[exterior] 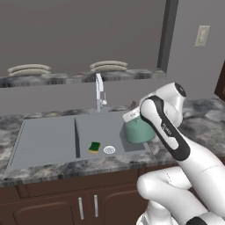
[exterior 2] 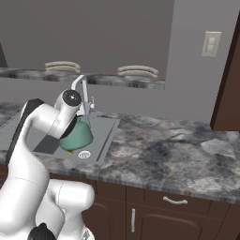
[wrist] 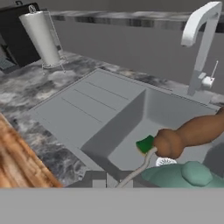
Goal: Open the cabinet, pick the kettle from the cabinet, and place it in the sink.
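A: Item one, kettle (exterior: pixel 139 130): teal, rounded, hanging over the right end of the sink (exterior: pixel 48 138) basin, just above the drain, beside the faucet (exterior: pixel 99 91). Whether its base touches the basin floor I cannot tell

B: Holder?

A: Pincer (wrist: pixel 173 144): closed tight on the kettle's brown grip; the thin wire handle arcs down from that grip to the left in the hand view. The fingertips themselves are hidden behind the handle

B: Surroundings?

A: Green sponge (exterior: pixel 94 146) on the basin floor next to the drain; ridged drainboard to the left; paper towel roll (wrist: pixel 41 38) on the counter (exterior 2: pixel 178 154) beyond it; chair backs behind the ledge

B: Risks?

A: My judgement: released from a height, the kettle may tip or roll on its round body; lowered off-centre, it may land on the sponge and sit crooked, or knock the basin's right wall; the swinging wire handle may let it sway against the faucet
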Robot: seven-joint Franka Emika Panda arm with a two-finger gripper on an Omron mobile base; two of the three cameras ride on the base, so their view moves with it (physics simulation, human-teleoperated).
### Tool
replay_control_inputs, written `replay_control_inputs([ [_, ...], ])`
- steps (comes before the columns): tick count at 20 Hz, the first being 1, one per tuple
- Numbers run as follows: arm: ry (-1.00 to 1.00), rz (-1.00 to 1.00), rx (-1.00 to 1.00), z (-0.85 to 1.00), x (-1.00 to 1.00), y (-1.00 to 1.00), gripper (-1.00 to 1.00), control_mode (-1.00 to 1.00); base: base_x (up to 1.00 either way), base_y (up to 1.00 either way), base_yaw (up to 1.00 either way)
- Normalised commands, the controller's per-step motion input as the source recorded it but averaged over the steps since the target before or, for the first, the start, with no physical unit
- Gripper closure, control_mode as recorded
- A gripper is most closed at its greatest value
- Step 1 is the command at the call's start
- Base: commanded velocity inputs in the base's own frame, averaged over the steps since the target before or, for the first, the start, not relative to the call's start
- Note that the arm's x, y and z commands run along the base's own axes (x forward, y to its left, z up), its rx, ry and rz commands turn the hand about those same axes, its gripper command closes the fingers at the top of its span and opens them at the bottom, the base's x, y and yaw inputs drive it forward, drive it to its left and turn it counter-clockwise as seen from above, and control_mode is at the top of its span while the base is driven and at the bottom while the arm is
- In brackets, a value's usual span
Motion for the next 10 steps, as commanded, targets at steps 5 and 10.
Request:
replay_control_inputs([
  [5, 0.0, 0.1, 0.0, -0.19, 0.33, 0.14, 1.0, -1.0, 0.0, 0.0, 0.0],
  [10, 0.01, 0.09, 0.0, -0.2, 0.37, 0.16, 1.0, -1.0, 0.0, 0.0, 0.0],
])
